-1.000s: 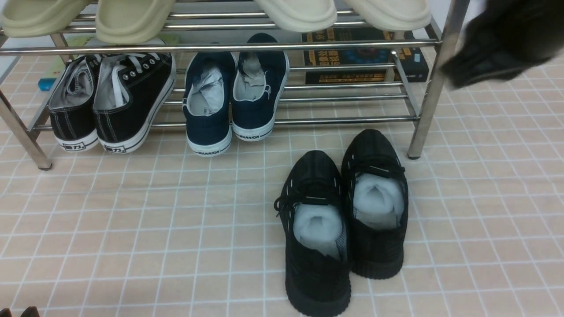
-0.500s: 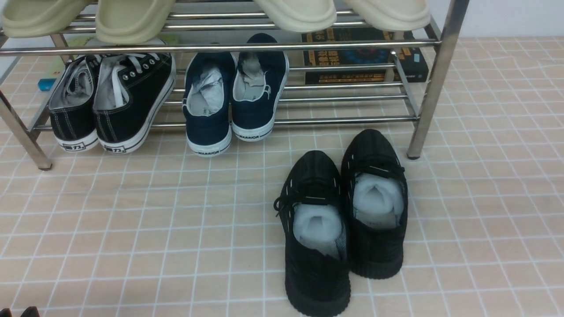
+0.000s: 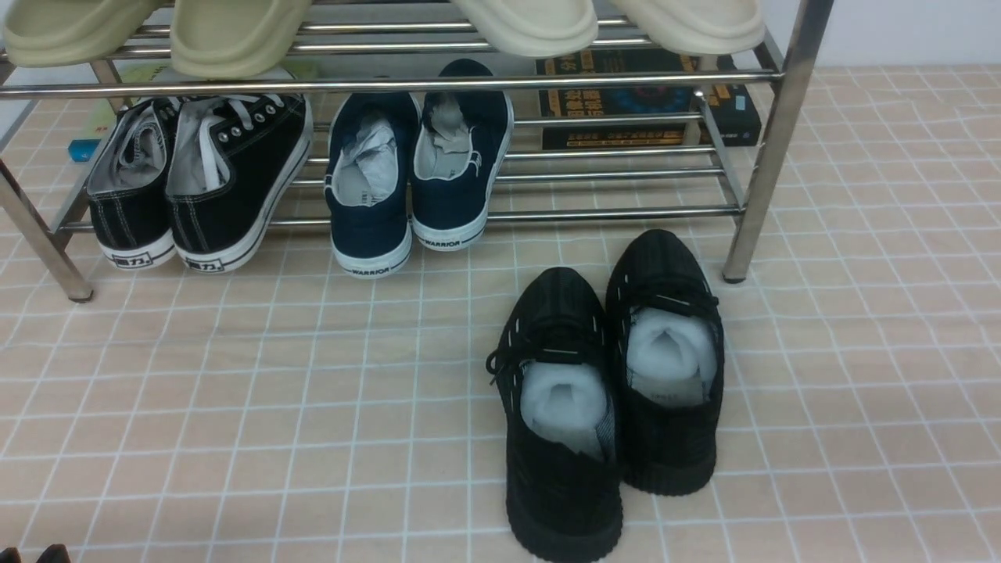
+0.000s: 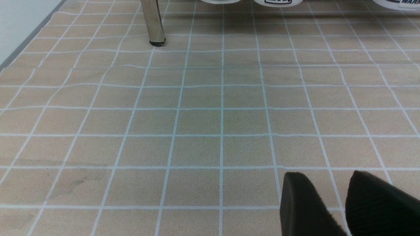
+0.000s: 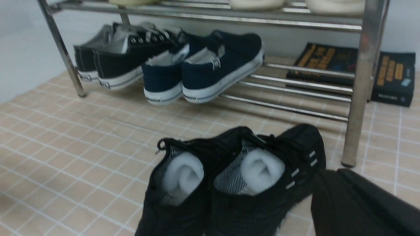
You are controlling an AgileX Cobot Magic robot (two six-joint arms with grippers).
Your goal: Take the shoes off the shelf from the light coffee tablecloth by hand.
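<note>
Beige white-gridded tablecloth (image 3: pixel 235 375) | black knit sneakers (image 3: pixel 606 344) sit before chrome tube shelf (image 3: pixel 610 212) | right hand (image 5: pixel 361 203) pressed together, left hand (image 4: pixel 328 178) spread | retreat without nudging pair.

The left gripper (image 4: pixel 328 183) has two matte black fingers (image 4: pixel 305 203) with rounded tips and a faintly fuzzy, foam-like surface; the right gripper (image 5: pixel 341 193) shows as one plain black mass, smooth-sided, its edge softly blurred.
</note>
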